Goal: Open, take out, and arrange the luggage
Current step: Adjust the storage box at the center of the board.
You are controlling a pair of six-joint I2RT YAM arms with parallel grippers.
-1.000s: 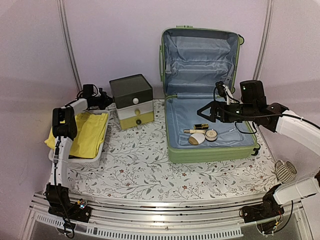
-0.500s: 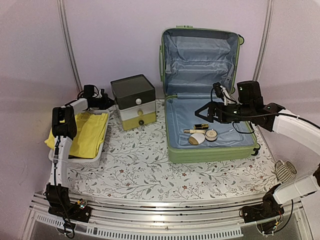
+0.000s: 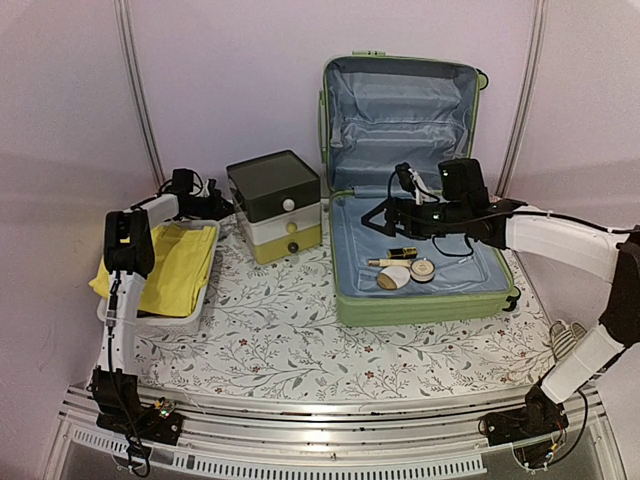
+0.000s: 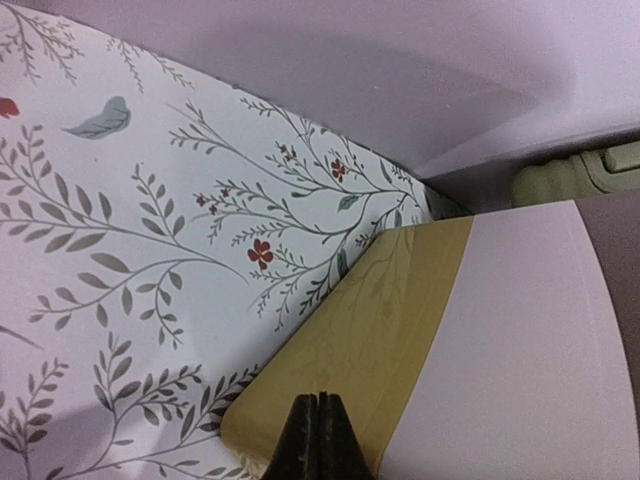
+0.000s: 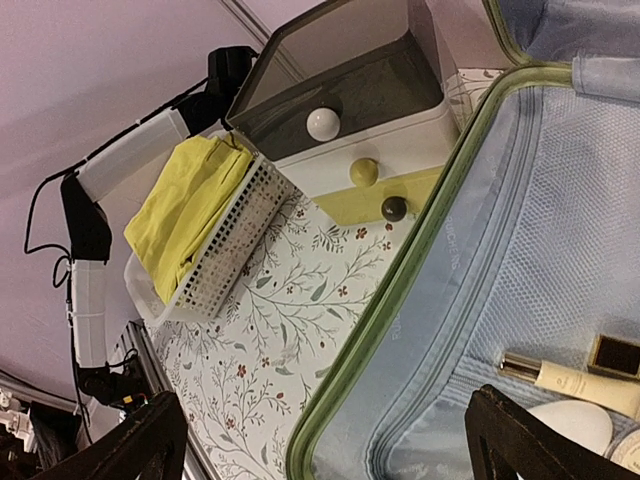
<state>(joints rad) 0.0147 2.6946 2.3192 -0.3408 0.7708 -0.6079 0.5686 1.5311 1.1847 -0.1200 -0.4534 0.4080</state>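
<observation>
Swung left over the past second with the right claw (image 3: 388, 222), from above about the middle of the luggage's flat half to above its left part. Spread wide, pinching nothing. Visible in the right wrist view only as dark fingers (image 5: 150, 440) at the bottom corners, with pale blue lining (image 5: 520, 250) between.

Just below that claw in the overhead picture, and slightly to the right: a cream tube (image 3: 390, 262), a small black-and-gold case (image 3: 402, 251) and two round compacts (image 3: 423, 269), all lying on the lining near the front wall. Long axis of the tube running left to right across the frame, so probably calling for a drop downward and a turn of the wrist to straddle it crosswise. Plainly nearer to the right arm, with the left arm well apart at the left of the frame.

Further out: luggage already open, right of centre, lid (image 3: 400, 110) standing upright against the back wall, lower shell flat on the floral tabletop (image 3: 280, 340). Taking-out judged unfinished, with these small items inside.

Shifted as well: the dark-lidded drawer box (image 3: 275, 205), now a little further right and nearer the luggage than a second ago. Left claw (image 4: 318, 445) pressed together and empty, tip at the yellow lower side of that box, seemingly touching it.

At far left, a white mesh basket (image 3: 150, 322) with yellow cloth (image 3: 175, 265) in it.
</observation>
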